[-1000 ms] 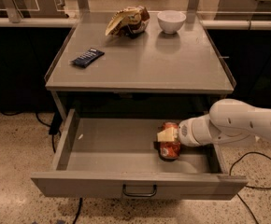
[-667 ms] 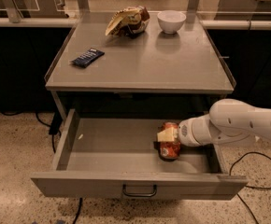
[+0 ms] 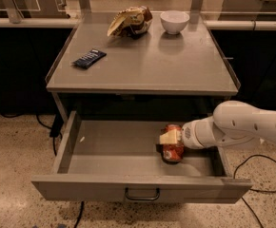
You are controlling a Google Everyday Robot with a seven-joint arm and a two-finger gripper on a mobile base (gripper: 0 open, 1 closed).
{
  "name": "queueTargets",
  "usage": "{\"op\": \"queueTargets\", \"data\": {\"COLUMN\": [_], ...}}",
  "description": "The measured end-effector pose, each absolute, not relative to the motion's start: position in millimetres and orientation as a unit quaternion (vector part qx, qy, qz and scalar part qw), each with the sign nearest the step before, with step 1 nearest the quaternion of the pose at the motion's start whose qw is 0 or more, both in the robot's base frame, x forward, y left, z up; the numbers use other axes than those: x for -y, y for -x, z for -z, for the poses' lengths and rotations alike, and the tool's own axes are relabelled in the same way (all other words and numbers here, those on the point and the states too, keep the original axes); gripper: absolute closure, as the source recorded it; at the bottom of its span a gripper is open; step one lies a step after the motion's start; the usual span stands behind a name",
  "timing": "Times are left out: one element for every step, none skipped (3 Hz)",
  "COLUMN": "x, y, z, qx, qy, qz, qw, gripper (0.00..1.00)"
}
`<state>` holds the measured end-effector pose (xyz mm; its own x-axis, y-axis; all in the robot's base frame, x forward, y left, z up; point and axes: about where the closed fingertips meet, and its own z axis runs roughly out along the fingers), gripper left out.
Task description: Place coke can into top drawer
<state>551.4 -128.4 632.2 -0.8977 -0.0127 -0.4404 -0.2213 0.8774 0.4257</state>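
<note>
Pincer (image 3: 169, 140): inside the open top drawer (image 3: 128, 188), right of centre, opening around the coke can (image 3: 174, 152); one pale finger (image 3: 168, 137) lies across the can's near side, the other is hidden behind it. The white arm (image 3: 245, 126) enters from the right, over the drawer's right wall.

Counter (image 3: 142, 68): grey, flat-topped, with raised side lips; it carries three things, all well apart from the can.

Top drawer: pulled fully out beneath the counter, with a dark loop handle (image 3: 142, 194) at the centre of its front panel. It contains only the coke can, which sits low at the drawer floor, near the right wall.

Crumpled snack bag (image 3: 130, 22): at the counter's rear centre.

White bowl (image 3: 174, 21): just beside the bag on the right; nothing shows inside it.

Dark wrapped bar (image 3: 89, 58): lying flat near the counter's left edge.
</note>
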Motion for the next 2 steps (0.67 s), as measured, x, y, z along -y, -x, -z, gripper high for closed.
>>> {"op": "queueTargets", "data": {"x": [128.3, 128.2], "y": [-551.4, -551.4], "z": [-632.2, -632.2], "qx": [-0.944, -0.944], "qy": [0.062, 0.062], "qz": [-0.24, -0.24], "qw": [0.217, 0.217], "gripper": [0.0, 0.0]}}
